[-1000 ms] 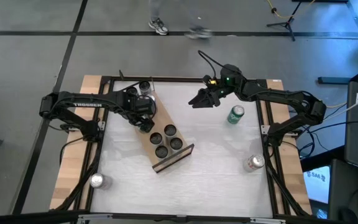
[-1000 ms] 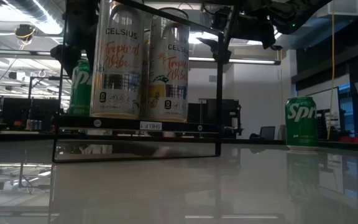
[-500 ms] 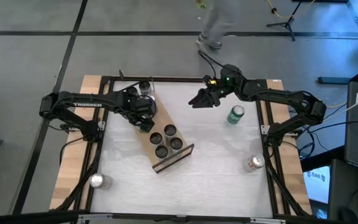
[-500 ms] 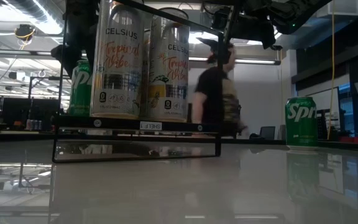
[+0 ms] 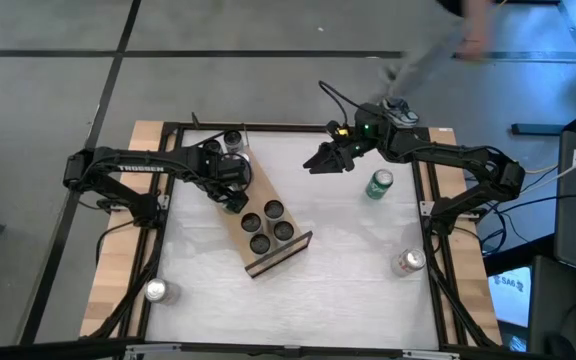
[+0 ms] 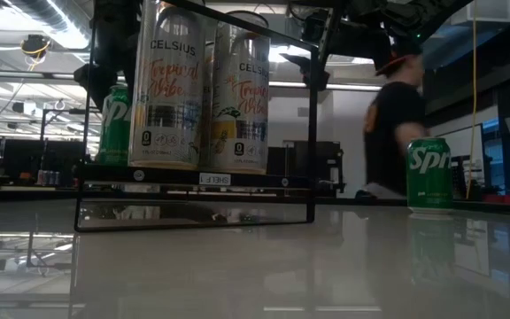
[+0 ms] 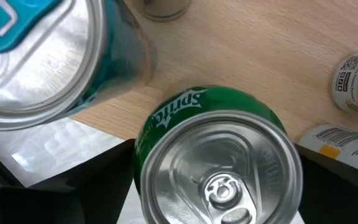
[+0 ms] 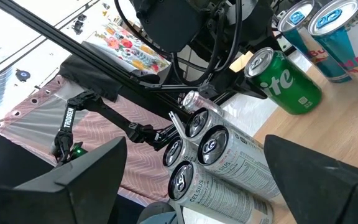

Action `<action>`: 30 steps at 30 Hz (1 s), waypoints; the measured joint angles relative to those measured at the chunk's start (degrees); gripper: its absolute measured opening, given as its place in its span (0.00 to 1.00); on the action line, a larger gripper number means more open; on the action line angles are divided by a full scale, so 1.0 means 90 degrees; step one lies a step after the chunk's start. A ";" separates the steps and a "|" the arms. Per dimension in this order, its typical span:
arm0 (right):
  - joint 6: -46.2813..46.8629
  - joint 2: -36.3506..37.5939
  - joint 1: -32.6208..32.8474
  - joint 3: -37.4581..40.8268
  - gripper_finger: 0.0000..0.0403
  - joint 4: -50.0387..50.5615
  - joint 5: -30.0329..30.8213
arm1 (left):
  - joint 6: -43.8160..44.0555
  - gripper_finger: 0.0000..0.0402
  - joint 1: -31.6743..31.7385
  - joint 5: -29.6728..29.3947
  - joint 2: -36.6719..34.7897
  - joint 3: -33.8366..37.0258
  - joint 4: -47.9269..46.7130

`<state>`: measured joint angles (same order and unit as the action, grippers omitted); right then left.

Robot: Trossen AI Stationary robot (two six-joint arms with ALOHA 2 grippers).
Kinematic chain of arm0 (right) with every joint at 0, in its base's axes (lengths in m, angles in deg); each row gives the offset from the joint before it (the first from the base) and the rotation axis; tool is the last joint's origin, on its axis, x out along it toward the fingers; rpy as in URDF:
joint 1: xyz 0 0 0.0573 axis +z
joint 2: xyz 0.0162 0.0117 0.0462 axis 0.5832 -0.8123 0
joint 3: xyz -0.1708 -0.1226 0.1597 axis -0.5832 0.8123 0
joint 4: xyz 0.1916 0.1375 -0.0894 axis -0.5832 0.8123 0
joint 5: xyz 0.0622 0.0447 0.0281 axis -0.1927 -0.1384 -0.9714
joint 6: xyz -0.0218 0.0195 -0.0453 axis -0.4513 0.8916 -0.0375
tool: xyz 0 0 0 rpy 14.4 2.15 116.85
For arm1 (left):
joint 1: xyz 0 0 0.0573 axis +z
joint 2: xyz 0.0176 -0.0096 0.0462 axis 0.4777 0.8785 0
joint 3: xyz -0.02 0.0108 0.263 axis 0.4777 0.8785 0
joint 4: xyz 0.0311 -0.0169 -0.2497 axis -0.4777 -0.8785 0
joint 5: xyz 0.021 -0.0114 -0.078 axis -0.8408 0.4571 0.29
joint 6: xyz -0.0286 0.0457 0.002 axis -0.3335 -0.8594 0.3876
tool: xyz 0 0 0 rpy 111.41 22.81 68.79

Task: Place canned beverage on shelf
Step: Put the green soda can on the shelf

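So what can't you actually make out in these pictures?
- Left gripper, high view: its own arm covers the fingers over the shelf.
- Green can, left wrist view: its base is hidden, so resting or lifted is unclear.
- Person, low view: lower body hidden behind the table edge; only a blur in the high view.

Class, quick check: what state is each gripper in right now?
Left gripper: open around the green Sprite can on the shelf; not clearly gripping it.
Right gripper: open, holding nothing, above the table.
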<state>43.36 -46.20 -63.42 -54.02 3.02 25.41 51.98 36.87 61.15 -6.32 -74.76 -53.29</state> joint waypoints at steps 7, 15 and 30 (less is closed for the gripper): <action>0.0000 0.0000 -0.0002 0.0000 0.93 0.0000 0.0000 | 0.0000 0.97 0.0000 -0.0004 0.0000 0.0000 0.0014; 0.0000 0.0000 -0.0001 0.0000 0.93 0.0000 0.0000 | -0.0166 0.97 0.0000 0.0147 -0.0091 -0.0264 -0.0052; 0.0000 0.0000 0.0000 0.0000 0.93 0.0000 0.0000 | -0.0342 0.97 0.0000 0.0160 -0.0100 -0.1170 -0.0413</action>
<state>43.36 -46.20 -63.42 -54.02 3.02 25.41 48.90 36.87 62.59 -7.22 -85.29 -57.00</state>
